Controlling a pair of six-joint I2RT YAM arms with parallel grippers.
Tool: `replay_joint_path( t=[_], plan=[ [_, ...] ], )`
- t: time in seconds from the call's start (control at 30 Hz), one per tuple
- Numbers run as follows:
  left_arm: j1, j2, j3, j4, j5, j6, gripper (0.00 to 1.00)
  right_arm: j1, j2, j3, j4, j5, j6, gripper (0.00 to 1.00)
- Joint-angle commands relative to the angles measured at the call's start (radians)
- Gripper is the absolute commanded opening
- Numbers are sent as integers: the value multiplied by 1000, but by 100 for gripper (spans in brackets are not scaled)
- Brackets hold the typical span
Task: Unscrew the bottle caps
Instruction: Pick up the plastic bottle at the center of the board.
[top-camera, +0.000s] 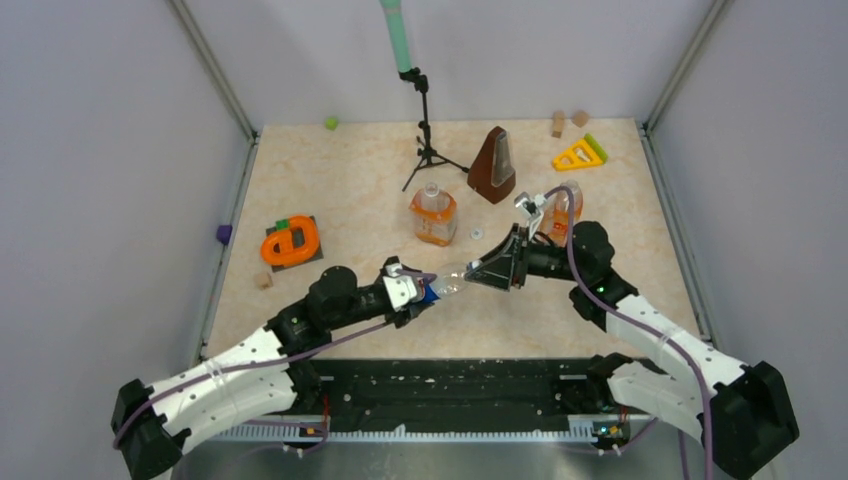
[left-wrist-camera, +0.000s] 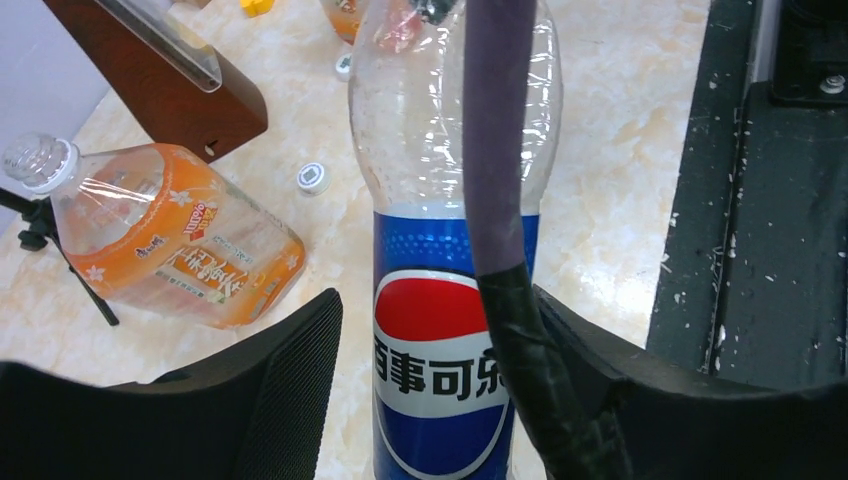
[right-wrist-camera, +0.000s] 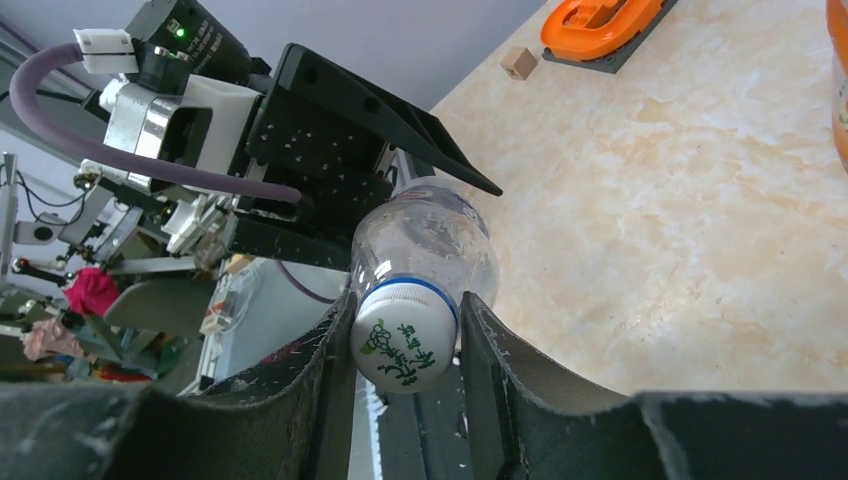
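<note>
White cap (right-wrist-camera: 403, 350) pinched in right end effector (right-wrist-camera: 407, 312); left end effector (left-wrist-camera: 437, 300) loose around blue-label bottle (left-wrist-camera: 420, 120), near table (top-camera: 340, 190) front edge.

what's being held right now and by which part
The right claw grips the bottle by its cap; the left claw brackets its label, gap showing.

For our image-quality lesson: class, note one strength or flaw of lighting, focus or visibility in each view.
Top external: even light, only faint shadows on the table. Left wrist: a close purple cable blocks part of the bottle. Right wrist: the cap is sharp, its print clear.
</note>
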Motion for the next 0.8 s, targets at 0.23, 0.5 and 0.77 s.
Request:
replay_joint_path(
  t=[0.23, 0.5, 0.77],
  plan=[
    [-1, 110, 29, 94, -217, -18, 65, 21, 25, 4, 80, -17, 8, 0],
    [-1, 96, 42, 61, -230, -3, 10, 22, 53, 7, 50, -16, -24, 0],
    [-1, 39, 95, -173, -349, 90, 0, 22, 67, 49, -93, 84, -85, 43]
  ],
)
